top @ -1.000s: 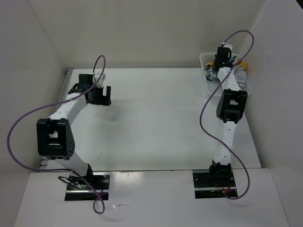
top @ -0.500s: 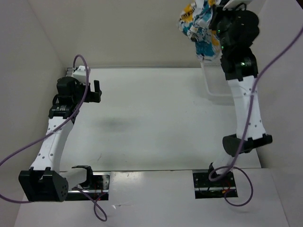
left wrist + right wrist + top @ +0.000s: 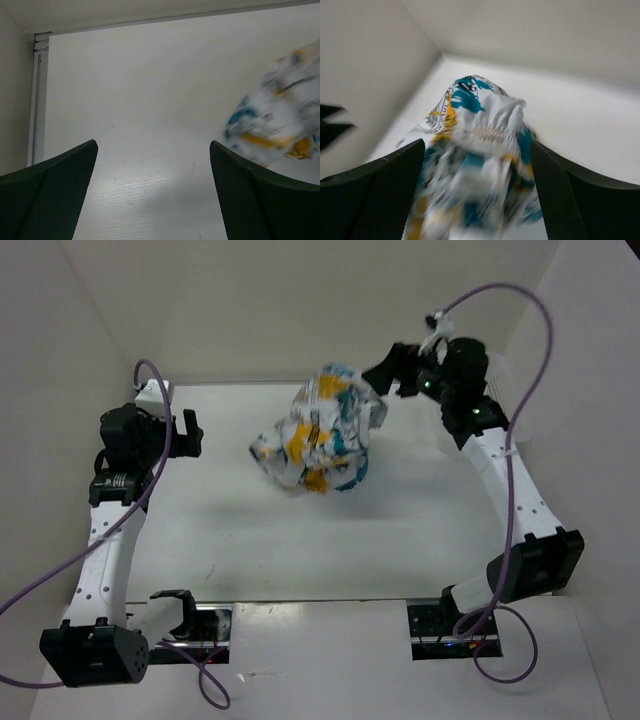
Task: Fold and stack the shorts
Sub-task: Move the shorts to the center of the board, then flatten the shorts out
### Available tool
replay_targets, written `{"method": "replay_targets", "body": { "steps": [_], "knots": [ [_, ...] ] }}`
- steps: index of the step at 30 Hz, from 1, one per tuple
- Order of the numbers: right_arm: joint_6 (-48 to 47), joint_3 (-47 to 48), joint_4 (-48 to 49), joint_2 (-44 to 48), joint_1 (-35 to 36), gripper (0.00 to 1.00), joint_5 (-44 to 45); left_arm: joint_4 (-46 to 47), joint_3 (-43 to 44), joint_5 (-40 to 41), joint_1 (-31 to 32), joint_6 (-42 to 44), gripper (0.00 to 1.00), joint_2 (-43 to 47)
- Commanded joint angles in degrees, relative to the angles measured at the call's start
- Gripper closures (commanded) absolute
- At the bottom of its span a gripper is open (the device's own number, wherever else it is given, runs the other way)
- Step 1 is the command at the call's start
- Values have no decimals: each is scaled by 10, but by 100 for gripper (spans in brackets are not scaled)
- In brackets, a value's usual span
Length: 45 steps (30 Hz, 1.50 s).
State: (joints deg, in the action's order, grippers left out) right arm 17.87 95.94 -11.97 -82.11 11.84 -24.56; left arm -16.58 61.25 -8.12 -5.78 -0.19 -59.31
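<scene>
The shorts (image 3: pixel 318 435) are a crumpled bundle of white fabric with a teal, yellow-orange and black print, over the far middle of the table. They are blurred in both wrist views, at the right edge of the left wrist view (image 3: pixel 277 125) and in the middle and lower part of the right wrist view (image 3: pixel 480 165). I cannot tell whether they rest on the table. My right gripper (image 3: pixel 385 375) hangs just right of the bundle, and its jaws (image 3: pixel 477 145) stand wide open with the fabric loose beyond them. My left gripper (image 3: pixel 190 432) is open at the far left, holding nothing (image 3: pixel 152 145).
White walls close in the table (image 3: pixel 420 540) at the back and both sides. A metal rail (image 3: pixel 39 100) runs along the table's left edge. Purple cables (image 3: pixel 520 310) loop off both arms.
My right gripper swung the shorts from high at the back right down and left over the table, and its jaws have opened off them. The left arm has shifted slightly left.
</scene>
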Motion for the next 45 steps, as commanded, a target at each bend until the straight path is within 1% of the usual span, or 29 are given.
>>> {"method": "replay_targets", "body": {
  "steps": [1,2,5,6,7,8,11,12,14,15,17,20,21,23,24,26,27,28,30,32,33,35,37,39,41,45],
  "knots": [
    [-4,-136,-37,24,0,9,-2,0,8,-45,-3,2,1,-3],
    [-48,-176,-46,38,0,9,62,-9,14,-52,-3,2,1,-11],
    [-171,-218,-53,69,0,9,112,-20,9,-65,10,2,1,-22],
    [-181,-218,-53,70,0,9,120,-28,4,-65,10,2,1,-28],
    [-194,-224,-60,76,0,11,120,-28,-2,-73,25,2,1,-28],
    [-221,-229,-60,76,8,14,97,-35,-15,-73,25,2,1,-34],
    [-268,-244,-74,76,37,18,52,-46,-41,-59,51,2,1,-50],
    [-295,-249,-82,76,46,18,46,-46,-62,-59,51,2,1,-59],
    [-317,-257,-82,60,68,23,46,-46,-81,-54,63,2,1,-66],
    [-337,-262,-82,42,78,23,59,-46,-88,-54,63,2,1,-66],
    [-343,-262,-82,20,102,23,75,-40,-96,-54,63,2,1,-72],
    [-330,-248,-53,-37,109,23,75,-24,-109,-54,63,2,1,-72],
    [-324,-247,-46,-66,124,23,75,-24,-118,-54,63,2,1,-72],
    [-324,-236,-40,-94,149,24,75,-9,-128,-54,63,2,1,-72],
    [-334,-236,-40,-107,178,24,75,-4,-139,-47,63,2,1,-72],
    [-340,-236,-21,-147,200,24,83,14,-147,-42,63,2,1,-79],
    [-329,-236,-12,-162,200,24,89,20,-147,-42,63,2,1,-79],
    [-299,-224,-3,-194,200,26,94,29,-147,-37,63,2,1,-94],
    [-292,-211,3,-219,200,27,94,37,-147,-31,63,2,1,-108],
    [-274,-186,3,-250,200,30,94,53,-139,-2,63,2,2,-138],
    [-268,-174,3,-258,200,30,87,59,-139,15,63,2,5,-161],
    [-268,-174,3,-276,200,30,58,59,-114,15,63,2,8,-187],
    [-274,-168,-3,-286,205,30,46,52,-92,8,63,2,8,-231],
    [-274,-174,-3,-299,205,30,46,45,-63,2,63,2,8,-273],
    [-287,-181,-9,-305,205,30,46,45,-48,-8,63,2,8,-297],
    [-295,-192,-15,-299,205,30,53,58,-23,-3,68,2,8,-356]
  ]
}}
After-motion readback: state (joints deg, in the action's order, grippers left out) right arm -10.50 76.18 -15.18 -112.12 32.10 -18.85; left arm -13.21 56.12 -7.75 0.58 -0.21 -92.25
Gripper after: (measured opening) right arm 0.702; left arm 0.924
